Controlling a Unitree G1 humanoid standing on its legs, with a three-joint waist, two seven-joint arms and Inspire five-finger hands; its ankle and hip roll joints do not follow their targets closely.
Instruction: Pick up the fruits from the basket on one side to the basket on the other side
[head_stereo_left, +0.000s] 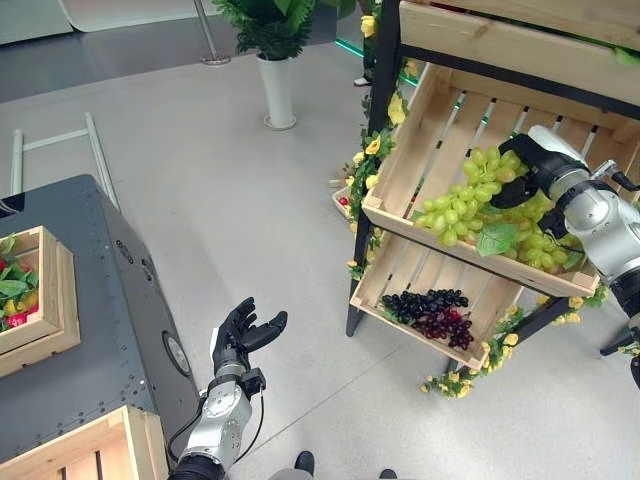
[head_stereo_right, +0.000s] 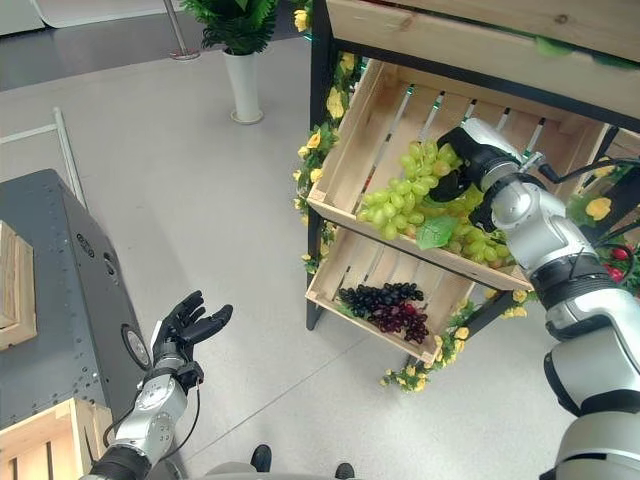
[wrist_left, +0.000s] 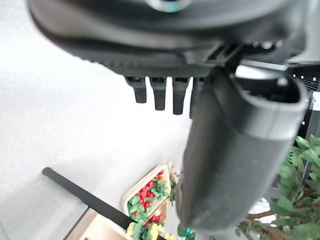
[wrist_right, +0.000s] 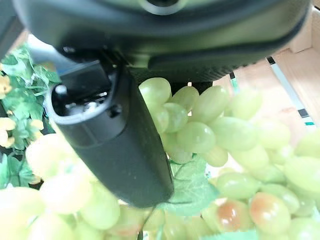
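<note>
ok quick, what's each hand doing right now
left hand: open, fingers relaxed, holding nothing, out over the floor.
right hand: shut on the green grapes in the upper crate of the shelf.

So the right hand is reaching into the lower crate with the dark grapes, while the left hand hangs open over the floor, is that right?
Not quite. The right hand is in the upper crate, on the green grapes, as the left eye view shows. The dark grapes lie untouched in the crate below. The left hand is open over the floor.
</note>
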